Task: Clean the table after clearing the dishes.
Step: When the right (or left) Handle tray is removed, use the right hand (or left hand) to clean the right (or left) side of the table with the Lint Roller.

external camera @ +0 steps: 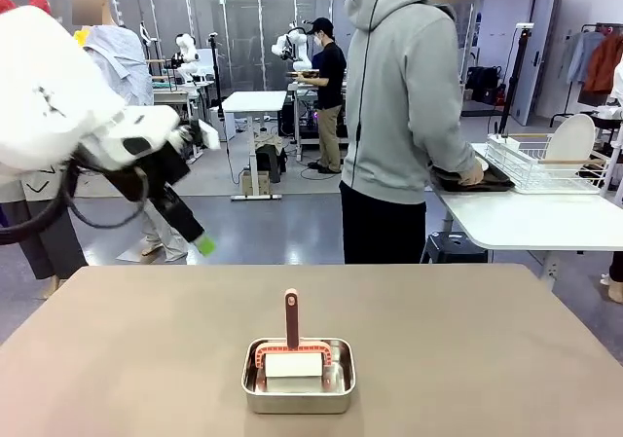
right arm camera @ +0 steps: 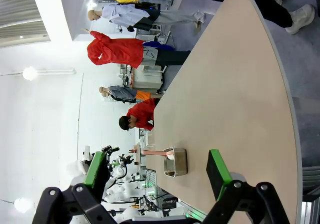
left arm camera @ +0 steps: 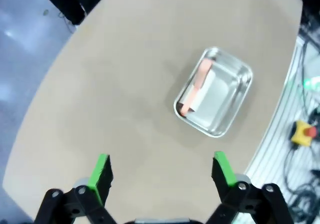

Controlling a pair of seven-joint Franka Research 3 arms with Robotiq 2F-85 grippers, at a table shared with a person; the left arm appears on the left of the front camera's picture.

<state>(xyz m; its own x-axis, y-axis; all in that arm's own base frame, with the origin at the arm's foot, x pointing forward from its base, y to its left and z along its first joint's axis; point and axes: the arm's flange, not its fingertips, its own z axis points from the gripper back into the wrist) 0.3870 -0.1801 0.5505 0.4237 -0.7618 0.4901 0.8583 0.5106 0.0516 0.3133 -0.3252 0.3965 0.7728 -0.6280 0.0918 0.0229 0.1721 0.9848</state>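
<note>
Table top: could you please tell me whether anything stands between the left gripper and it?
Nothing visible does. The left gripper hangs open above the table, with bare top beneath its fingers. A steel pan holding an orange-handled brush sits on the table to the right, apart from the gripper.

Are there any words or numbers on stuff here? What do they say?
None can be read.
The rectangular steel pan, the orange-handled tool in it and the plain brown-taupe table show no print.
The yellow box with a red button is too blurred to tell.
</note>
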